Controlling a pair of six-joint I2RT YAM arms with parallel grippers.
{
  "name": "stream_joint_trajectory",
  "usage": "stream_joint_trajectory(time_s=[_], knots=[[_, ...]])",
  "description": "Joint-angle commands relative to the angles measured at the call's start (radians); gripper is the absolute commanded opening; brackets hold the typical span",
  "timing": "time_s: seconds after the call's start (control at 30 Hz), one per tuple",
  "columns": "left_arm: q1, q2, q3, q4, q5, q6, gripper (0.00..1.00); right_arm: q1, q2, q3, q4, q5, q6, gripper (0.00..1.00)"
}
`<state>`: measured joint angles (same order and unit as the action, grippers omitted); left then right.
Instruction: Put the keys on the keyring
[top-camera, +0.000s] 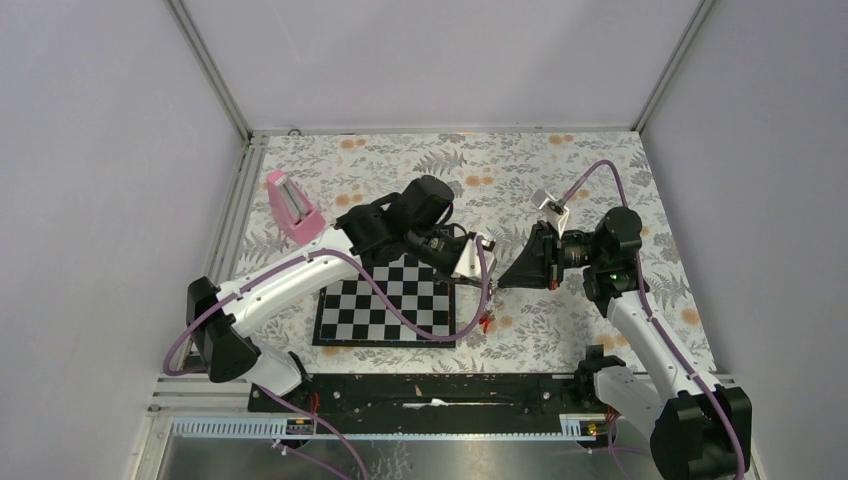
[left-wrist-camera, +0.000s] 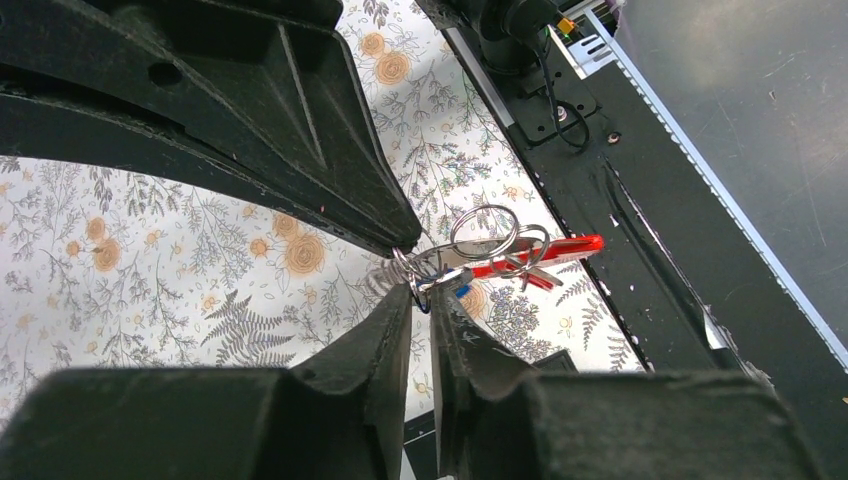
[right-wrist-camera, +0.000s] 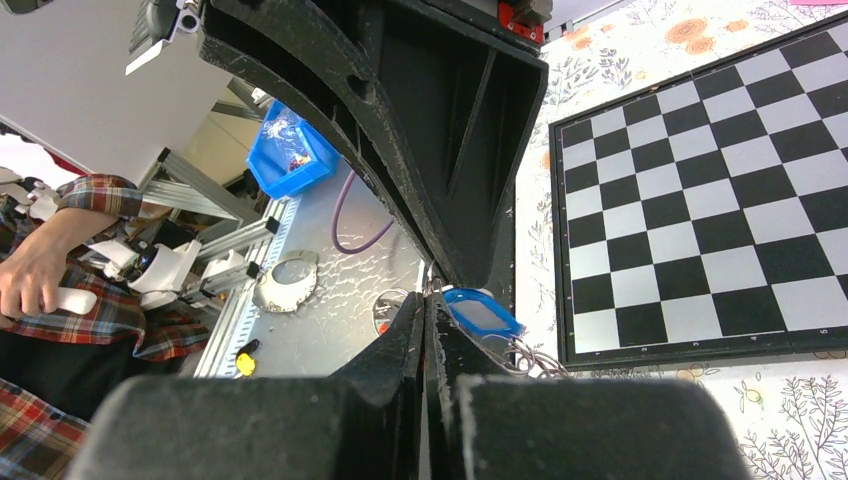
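Right hand (right-wrist-camera: 426, 300) pinches keyring (left-wrist-camera: 484, 208); left hand (left-wrist-camera: 422, 300) close beside

Top view: fixed high behind the arm bases, looking down and forward over the whole flower-printed table cover (top-camera: 560, 170), from far off.

Left wrist view: very close, aimed along the black two-finger left gripper (left-wrist-camera: 421, 300) toward 3 o'clock of the top view.

Right wrist view: equally close, aimed along the black two-finger right gripper (right-wrist-camera: 426, 305) toward 9 o'clock.

Shared by all three: the meeting point of both grippers, at 3 o'clock of the black-and-white chequered board (top-camera: 385, 300).
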<state>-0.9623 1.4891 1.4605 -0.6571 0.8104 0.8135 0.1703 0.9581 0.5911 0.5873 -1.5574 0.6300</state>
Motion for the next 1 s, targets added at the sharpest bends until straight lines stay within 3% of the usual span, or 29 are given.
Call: stream_joint_trajectory(time_s=[0.0,0.17,0.4,0.97], knots=[[-0.006,-0.004,0.025,0.012,0.019,0.016,0.15,0.005,-0.018,0.023,0.047,-0.052,0.011,0.00],[-0.006,-0.007,0.024,0.013,0.014,0.012,0.00,-0.001,-0.017,0.023,0.049,-0.039,0.012,0.00],[-0.018,-0.038,-0.022,0.085,-0.061,-0.054,0.00,-0.030,0.001,0.050,-0.024,0.022,-0.018,0.00],[-0.062,-0.058,-0.082,0.184,-0.214,-0.133,0.00,-0.070,0.029,0.158,-0.492,0.169,-0.383,0.00]])
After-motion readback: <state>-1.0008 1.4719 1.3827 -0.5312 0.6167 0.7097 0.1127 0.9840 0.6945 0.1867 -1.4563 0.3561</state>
